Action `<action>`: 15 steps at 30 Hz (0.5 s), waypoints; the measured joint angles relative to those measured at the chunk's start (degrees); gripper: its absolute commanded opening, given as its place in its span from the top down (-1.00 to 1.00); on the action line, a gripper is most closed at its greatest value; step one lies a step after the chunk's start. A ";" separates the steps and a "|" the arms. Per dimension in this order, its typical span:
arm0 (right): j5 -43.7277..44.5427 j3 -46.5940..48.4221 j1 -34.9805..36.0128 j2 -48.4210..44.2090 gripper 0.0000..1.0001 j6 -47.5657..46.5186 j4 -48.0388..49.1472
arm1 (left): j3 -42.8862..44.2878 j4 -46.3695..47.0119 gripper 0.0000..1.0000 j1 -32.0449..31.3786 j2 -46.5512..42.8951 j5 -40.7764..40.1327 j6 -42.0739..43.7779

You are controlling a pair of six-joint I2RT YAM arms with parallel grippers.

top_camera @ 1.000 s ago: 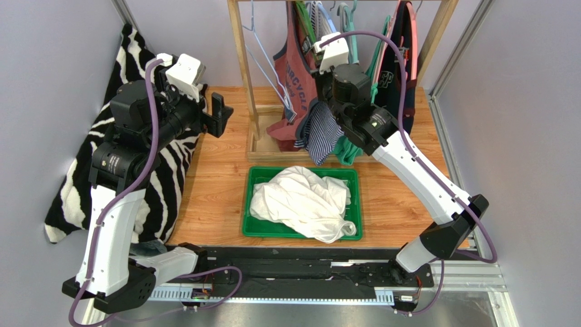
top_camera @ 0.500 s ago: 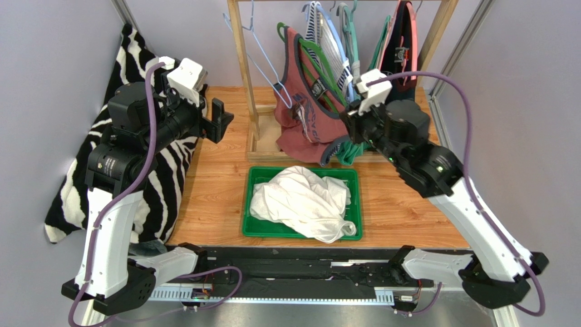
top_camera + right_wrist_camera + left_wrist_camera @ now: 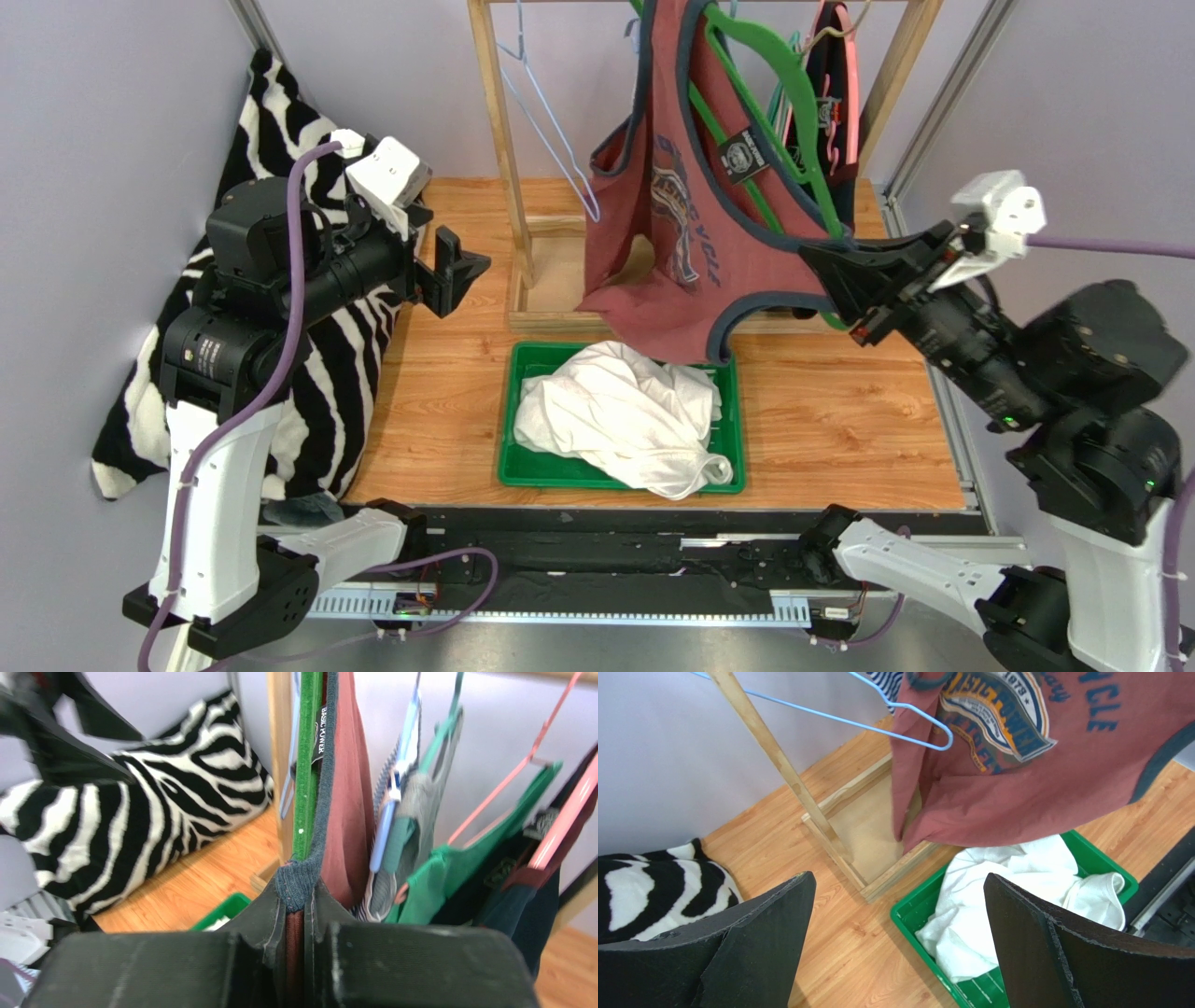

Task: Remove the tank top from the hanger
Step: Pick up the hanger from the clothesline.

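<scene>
The maroon tank top with dark trim and a printed front hangs on a green hanger lifted off the rack, stretched out toward the right. My right gripper is shut on its dark-trimmed edge; in the right wrist view the trim bunches between the closed fingers, with the green hanger running up beside it. My left gripper hovers left of the rack, open and holding nothing. From the left wrist the tank top hangs above the tray, well beyond the left gripper.
A green tray holding a white cloth sits below the tank top. The wooden rack carries a bare light-blue hanger and other garments. A zebra-print cloth drapes the left side.
My right arm swung away from the rack to the right, drawing the tank top's edge with it, so the garment and green hanger now stretch out slanted. The left arm barely moved.
</scene>
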 measured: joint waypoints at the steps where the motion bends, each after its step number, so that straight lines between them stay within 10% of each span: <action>1: -0.96 1.77 0.02 0.02 1.00 -0.22 -0.42 | -0.17 -0.20 -0.98 0.00 -0.04 0.42 0.17; 15: -19.34 12.81 0.02 1.33 1.00 -1.29 0.28 | -0.76 -2.40 -0.98 0.00 -2.73 7.54 3.65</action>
